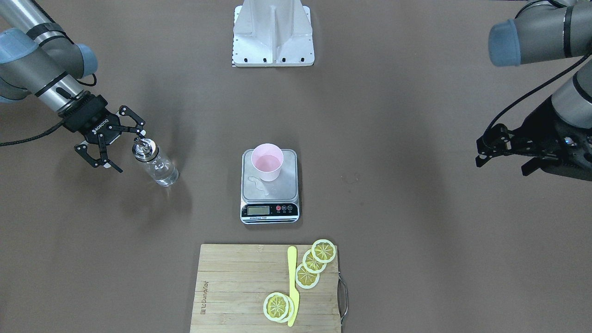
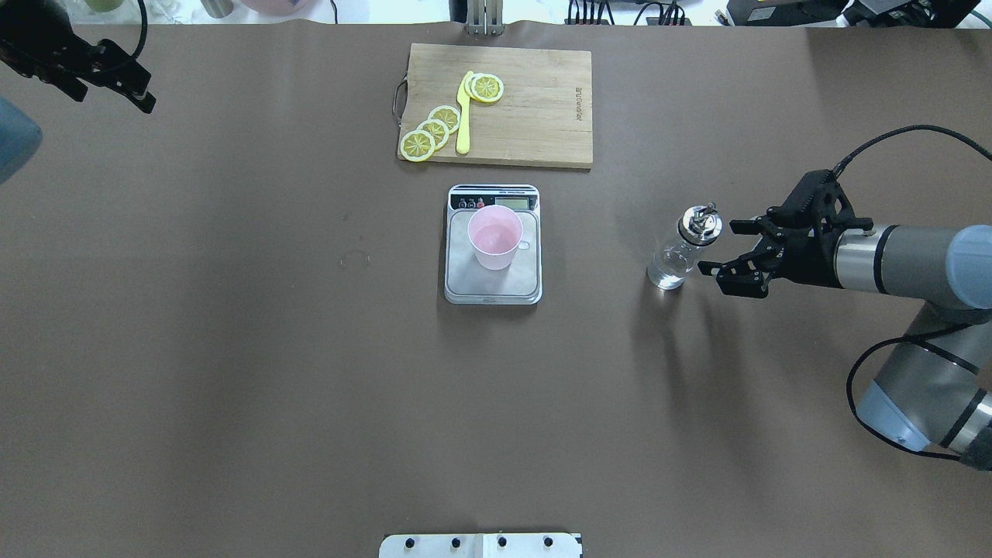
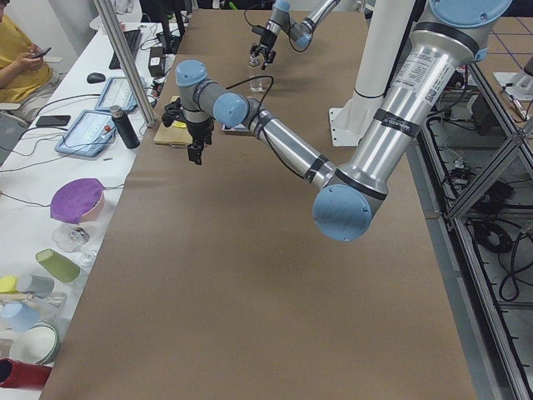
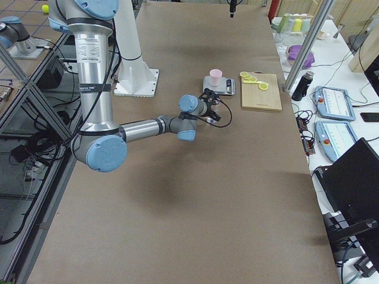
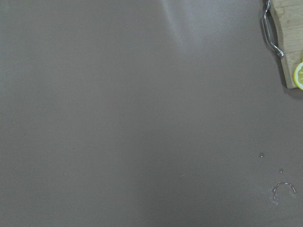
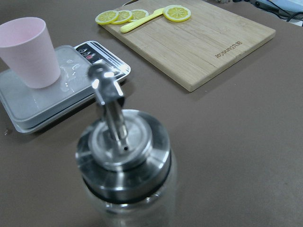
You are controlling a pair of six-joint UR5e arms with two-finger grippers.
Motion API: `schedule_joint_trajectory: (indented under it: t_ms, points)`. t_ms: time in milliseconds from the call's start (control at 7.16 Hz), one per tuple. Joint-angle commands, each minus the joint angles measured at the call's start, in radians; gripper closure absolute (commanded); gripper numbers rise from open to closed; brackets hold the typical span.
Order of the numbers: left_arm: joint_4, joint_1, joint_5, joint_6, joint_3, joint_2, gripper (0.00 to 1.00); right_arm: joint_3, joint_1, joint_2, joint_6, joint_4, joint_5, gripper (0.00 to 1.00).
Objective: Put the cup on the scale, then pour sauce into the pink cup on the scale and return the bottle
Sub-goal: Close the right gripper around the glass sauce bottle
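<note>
Since the cup [image 1: 267, 162] sits on the scale [image 1: 269, 187], seemingly filled, the bottle [image 2: 680, 252] stands upright on the desk [image 2: 310, 387] just ahead of the right gripper [image 2: 717, 248], its fingers spread and empty, apparently to be picked up.

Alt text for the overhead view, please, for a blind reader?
A pink cup stands on a scale, central on a brown table. To its right, the open right gripper is beside an upright bottle; beyond lies a cutting board with lemon slices.

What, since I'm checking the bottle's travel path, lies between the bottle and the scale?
Nothing: in the overhead view only bare brown table runs between the bottle and the scale.
</note>
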Motion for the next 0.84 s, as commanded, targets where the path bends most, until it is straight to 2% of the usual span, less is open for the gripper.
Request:
schedule_joint_trajectory:
  t_ms: [0, 279, 698]
  points:
    - [0.001, -0.002, 0.0, 0.0, 0.001, -0.002, 0.01, -0.003, -0.043, -0.01, 0.006, 0.043, -0.084, 0.18]
    - [0.002, -0.002, 0.001, 0.0, 0.001, -0.003, 0.01, -0.011, -0.101, -0.034, 0.006, 0.099, -0.188, 0.2]
    - [0.002, -0.002, 0.001, 0.0, 0.0, -0.005, 0.01, -0.095, -0.175, -0.021, 0.038, 0.237, -0.304, 0.16]
